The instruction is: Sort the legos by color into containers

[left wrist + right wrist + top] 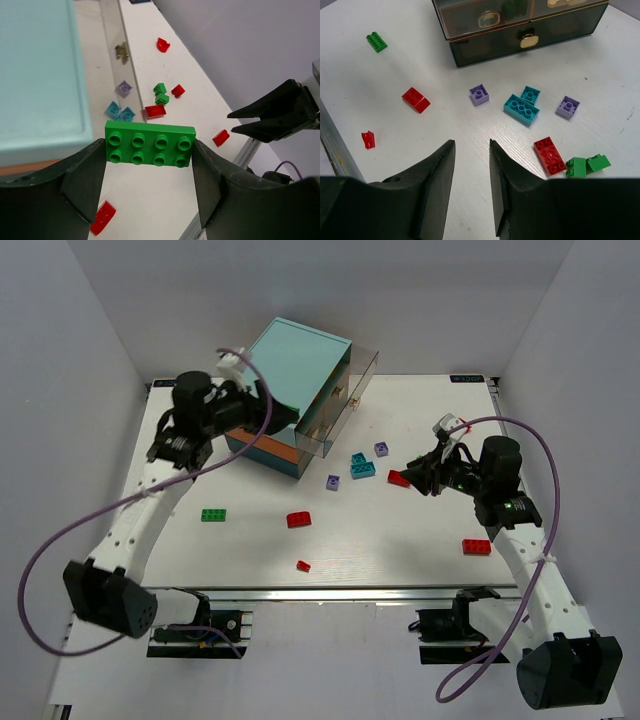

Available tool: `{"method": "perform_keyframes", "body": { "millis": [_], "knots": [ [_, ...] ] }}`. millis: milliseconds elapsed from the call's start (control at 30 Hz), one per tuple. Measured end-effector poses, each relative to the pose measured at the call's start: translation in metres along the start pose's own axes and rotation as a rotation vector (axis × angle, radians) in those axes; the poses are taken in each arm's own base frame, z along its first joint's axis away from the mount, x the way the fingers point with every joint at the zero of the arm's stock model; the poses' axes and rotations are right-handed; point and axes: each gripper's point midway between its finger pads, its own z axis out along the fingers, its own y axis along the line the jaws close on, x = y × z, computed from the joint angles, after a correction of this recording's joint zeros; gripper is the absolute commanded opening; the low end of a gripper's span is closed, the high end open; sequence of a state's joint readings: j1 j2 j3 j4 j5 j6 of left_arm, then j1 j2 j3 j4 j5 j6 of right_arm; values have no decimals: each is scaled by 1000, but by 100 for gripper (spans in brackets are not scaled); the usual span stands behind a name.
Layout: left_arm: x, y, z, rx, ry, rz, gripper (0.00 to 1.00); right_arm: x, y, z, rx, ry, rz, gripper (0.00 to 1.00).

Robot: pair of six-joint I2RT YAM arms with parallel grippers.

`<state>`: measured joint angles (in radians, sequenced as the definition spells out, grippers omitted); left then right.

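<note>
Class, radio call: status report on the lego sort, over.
Left hand shut on green lego. Right hand open, empty; loose legos ahead. Drawer out, nothing blocking.

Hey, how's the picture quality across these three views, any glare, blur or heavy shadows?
Top view: soft, even light, only faint shadows, a glare band along the table's near edge. Left wrist view: the green brick is sharp, the legos beyond it slightly soft. Right wrist view: legos crisp, the dark fingers show little detail.
</note>
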<state>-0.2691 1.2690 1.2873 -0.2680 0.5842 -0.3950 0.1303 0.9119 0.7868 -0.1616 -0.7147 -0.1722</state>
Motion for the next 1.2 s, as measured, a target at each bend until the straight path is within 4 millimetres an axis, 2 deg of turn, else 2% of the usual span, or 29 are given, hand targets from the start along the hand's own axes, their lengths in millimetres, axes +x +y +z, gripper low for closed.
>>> {"method": "perform_keyframes", "body": {
  "millis": [167, 300, 400, 433, 533, 733, 833, 867, 967, 1200],
  "knots": [
    [7, -8, 57, -37, 86, 37, 15, 2, -4, 0, 14, 6, 2, 40],
    [1, -6, 89, -109, 112, 79, 17, 2, -6, 0, 18, 6, -4, 39],
    [-7, 3, 109, -186, 112, 107, 20, 2, -6, -1, 20, 6, -7, 40],
    [-8, 5, 116, -203, 114, 116, 25, 2, -6, -1, 19, 6, -8, 39],
    [-4, 19, 132, -274, 129, 131, 31, 3, -6, 0, 19, 7, -9, 40],
    [19, 41, 152, -377, 196, 143, 44, 7, -6, 0, 18, 13, -4, 40],
    [31, 47, 156, -406, 225, 148, 52, 7, -6, 0, 18, 14, -4, 40],
    [33, 48, 157, -413, 230, 150, 59, 7, -6, 0, 18, 14, -4, 40],
    [32, 46, 159, -421, 224, 160, 68, 7, -6, 0, 18, 14, -4, 40],
    [28, 46, 158, -444, 219, 171, 76, 7, -6, 0, 18, 14, -4, 40]
  ]
}}
